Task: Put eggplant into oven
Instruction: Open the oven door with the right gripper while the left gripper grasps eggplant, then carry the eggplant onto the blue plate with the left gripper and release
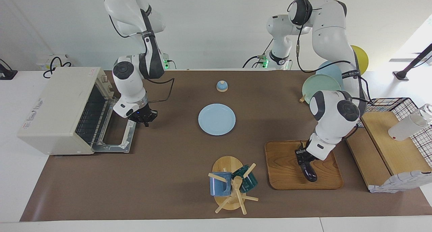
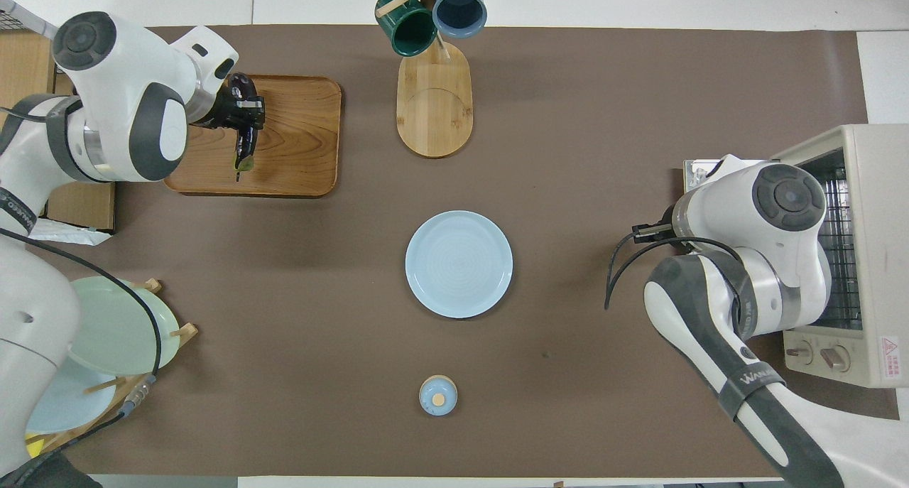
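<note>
The boxy cream-white toaster oven (image 1: 55, 110) stands open at my right arm's end of the brown counter (image 1: 168, 178), door down. My right gripper (image 1: 145, 119) hovers just past that door's outer edge; its spread I cannot tell. My left gripper (image 1: 301, 156) clasps the glossy dark purple eggplant (image 1: 308, 171) over the wooden tray (image 1: 287, 171).

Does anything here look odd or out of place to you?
One thing: the eggplant stands tilted over the wooden tray rather than lying flat, because the left gripper is shut on it. The oven door hangs open, with the right gripper just past its outer edge.
</note>
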Action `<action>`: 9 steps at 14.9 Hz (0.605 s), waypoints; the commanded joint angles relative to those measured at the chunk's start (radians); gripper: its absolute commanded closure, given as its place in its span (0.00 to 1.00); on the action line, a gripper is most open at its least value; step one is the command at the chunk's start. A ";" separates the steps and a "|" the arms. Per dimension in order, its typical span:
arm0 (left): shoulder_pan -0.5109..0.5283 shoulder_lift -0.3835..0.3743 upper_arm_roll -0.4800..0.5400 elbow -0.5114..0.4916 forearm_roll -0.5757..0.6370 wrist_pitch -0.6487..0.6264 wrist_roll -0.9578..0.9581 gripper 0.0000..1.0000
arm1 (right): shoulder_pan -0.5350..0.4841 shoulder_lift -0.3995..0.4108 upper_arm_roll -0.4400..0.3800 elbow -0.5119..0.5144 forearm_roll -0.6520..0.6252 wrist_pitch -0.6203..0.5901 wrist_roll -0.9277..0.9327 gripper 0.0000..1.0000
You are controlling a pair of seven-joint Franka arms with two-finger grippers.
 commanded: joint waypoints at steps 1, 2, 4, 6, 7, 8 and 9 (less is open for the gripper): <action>-0.003 -0.140 0.006 -0.020 -0.069 -0.148 -0.028 1.00 | 0.000 -0.029 -0.011 0.106 0.024 -0.143 -0.001 0.85; -0.008 -0.172 0.004 -0.022 -0.072 -0.196 -0.057 1.00 | -0.001 -0.032 -0.012 0.135 0.015 -0.192 -0.001 0.52; -0.047 -0.250 0.001 -0.049 -0.074 -0.280 -0.134 1.00 | -0.026 -0.047 -0.017 0.198 0.013 -0.286 -0.016 0.20; -0.119 -0.316 0.000 -0.089 -0.078 -0.307 -0.256 1.00 | -0.046 -0.050 -0.018 0.303 0.012 -0.429 -0.058 0.11; -0.168 -0.347 0.000 -0.123 -0.078 -0.302 -0.324 1.00 | -0.052 -0.050 -0.020 0.365 0.009 -0.506 -0.067 0.00; -0.211 -0.372 0.000 -0.155 -0.083 -0.299 -0.369 1.00 | -0.073 -0.050 -0.018 0.402 0.009 -0.552 -0.067 0.00; -0.262 -0.389 0.001 -0.196 -0.103 -0.282 -0.396 1.00 | -0.089 -0.050 -0.017 0.401 0.010 -0.556 -0.067 0.00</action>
